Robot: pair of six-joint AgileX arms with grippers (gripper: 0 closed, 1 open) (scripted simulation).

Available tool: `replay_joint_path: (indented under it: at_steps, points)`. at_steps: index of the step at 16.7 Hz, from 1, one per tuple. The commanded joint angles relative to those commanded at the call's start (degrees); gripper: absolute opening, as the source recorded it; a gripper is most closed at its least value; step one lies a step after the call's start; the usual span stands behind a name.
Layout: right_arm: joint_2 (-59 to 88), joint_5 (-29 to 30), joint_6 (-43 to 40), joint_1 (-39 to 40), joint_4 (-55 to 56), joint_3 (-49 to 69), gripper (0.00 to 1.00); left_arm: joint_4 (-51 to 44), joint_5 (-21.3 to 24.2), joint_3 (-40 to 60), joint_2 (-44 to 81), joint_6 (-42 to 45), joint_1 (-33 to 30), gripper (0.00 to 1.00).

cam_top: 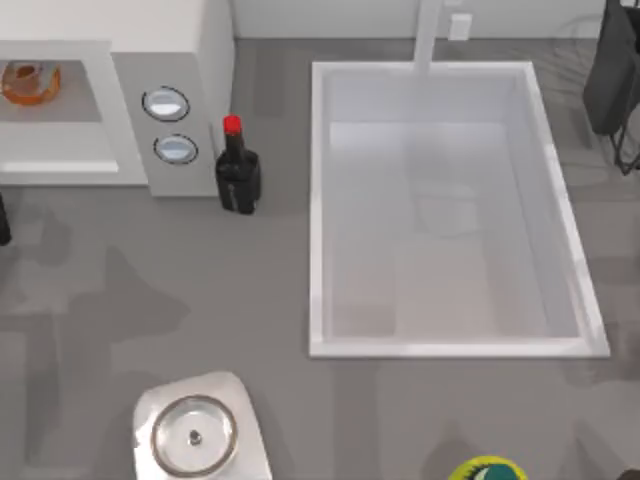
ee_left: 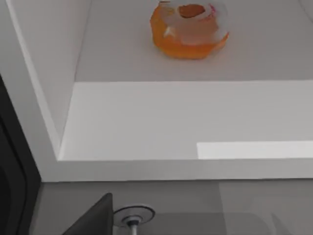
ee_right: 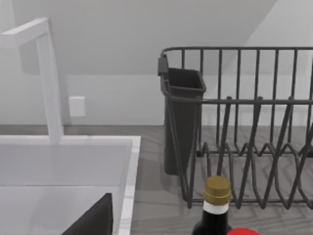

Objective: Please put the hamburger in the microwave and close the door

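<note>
The microwave point(cam_top: 170, 60) is a large white box at the upper left of the top view, with smooth flat walls and a grey panel that carries two round dials with silver rims. Its inside is open to my view, a pale, plain chamber with a flat floor. The hamburger point(cam_top: 30, 82) lies on this floor, at the far left edge of the top view. It is small and round, glossy orange-brown like glaze, with a paler, whitish middle. In my left wrist view the hamburger point(ee_left: 188, 30) sits at the upper middle, deep in the chamber, and the white sill of the microwave point(ee_left: 161, 122) lies between it and my camera. It rests apart from my tool. I cannot tell if my left fingers are wide or narrow, and the same for the right.

Just beside the microwave stands a black bottle point(cam_top: 238, 168) with a red cap. The white rectangular sink point(cam_top: 318, 220) fills the middle right. In my right wrist view there is a dark wire rack point(ee_right: 244, 127).
</note>
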Motion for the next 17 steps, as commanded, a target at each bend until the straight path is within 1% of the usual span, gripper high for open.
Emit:
replay_joint_path:
  at_steps: [3, 6, 13, 17]
  points:
    - [0.0, 0.0, 0.0, 0.0, 0.0, 0.0, 1.00, -9.4, -0.1, 2.0, -6.3, 0.0, 0.0, 1.00]
    - [0.0, 0.0, 0.0, 0.0, 0.0, 0.0, 1.00, -14.3, -0.1, 4.0, -10.7, -0.1, 0.0, 1.00]
    - [0.0, 0.0, 0.0, 0.0, 0.0, 0.0, 1.00, -14.8, -0.2, 3.9, -11.6, -0.1, -0.1, 1.00]
    - [0.0, 0.0, 0.0, 0.0, 0.0, 0.0, 1.00, -16.8, -1.9, 1.0, -19.3, -0.8, -1.7, 1.00]
